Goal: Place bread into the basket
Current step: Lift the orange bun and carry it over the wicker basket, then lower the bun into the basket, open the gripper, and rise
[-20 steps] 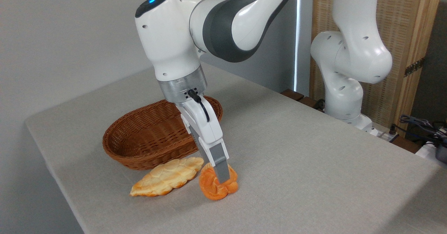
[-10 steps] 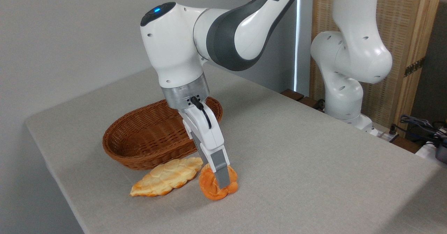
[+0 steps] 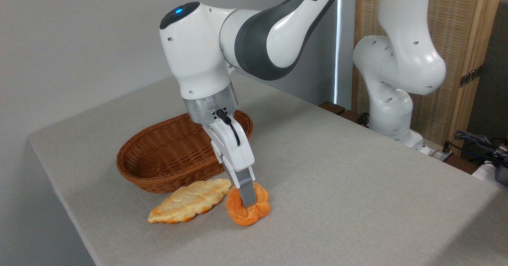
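Observation:
The bread (image 3: 238,215), a small orange-golden knotted bun, rests on the grey table just in front of the brown wicker basket (image 3: 137,174). My gripper (image 3: 246,202) comes down on it from above and behind. The near grey finger (image 3: 247,192) presses into the middle of the bun, with lobes bulging on both sides of it. The far finger is hidden behind the near one and the bun. The jaws look shut on the bun, which still touches the table. Nothing lies in the basket.
A longer pale leaf-shaped loaf (image 3: 190,206) lies against the bun's left side and the basket's front wall. The arm's white base (image 3: 393,111) stands at the table's far right edge, with cables (image 3: 480,143) beyond it. The table's left edge runs close to the basket.
The gripper sank a little onto the bun, and its near finger moved inward to the left, squeezing the bun. The bun, the loaf and the basket have stayed in place.

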`<state>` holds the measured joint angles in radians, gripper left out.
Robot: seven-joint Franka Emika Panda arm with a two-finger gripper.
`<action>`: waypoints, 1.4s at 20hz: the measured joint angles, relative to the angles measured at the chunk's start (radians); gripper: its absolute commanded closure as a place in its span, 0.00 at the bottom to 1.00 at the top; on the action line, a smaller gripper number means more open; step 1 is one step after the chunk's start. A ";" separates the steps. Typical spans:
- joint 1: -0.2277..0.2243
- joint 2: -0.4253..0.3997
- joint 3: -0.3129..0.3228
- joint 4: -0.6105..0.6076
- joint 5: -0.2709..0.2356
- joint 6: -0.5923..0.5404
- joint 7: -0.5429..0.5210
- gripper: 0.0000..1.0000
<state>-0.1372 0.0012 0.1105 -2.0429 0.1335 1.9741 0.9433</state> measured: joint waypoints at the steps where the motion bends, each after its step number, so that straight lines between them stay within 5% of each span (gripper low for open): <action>1: 0.000 -0.001 0.000 0.000 0.000 0.000 0.000 0.81; 6: -0.001 -0.028 -0.003 0.031 -0.004 0.004 0.000 0.78; 8: -0.004 -0.038 -0.013 0.063 -0.066 0.004 0.000 0.76; 9: -0.006 -0.041 -0.021 0.079 -0.104 0.004 0.000 0.65; 10: -0.008 -0.043 -0.036 0.096 -0.140 0.004 0.000 0.44; 15: -0.014 -0.045 -0.152 0.131 -0.205 0.004 -0.146 0.07; 20: -0.017 -0.045 -0.266 0.134 -0.205 0.004 -0.325 0.00; 28: -0.010 -0.045 -0.297 0.135 -0.205 0.004 -0.341 0.00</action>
<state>-0.1475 -0.0439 -0.1860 -1.9082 -0.0715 1.9781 0.6028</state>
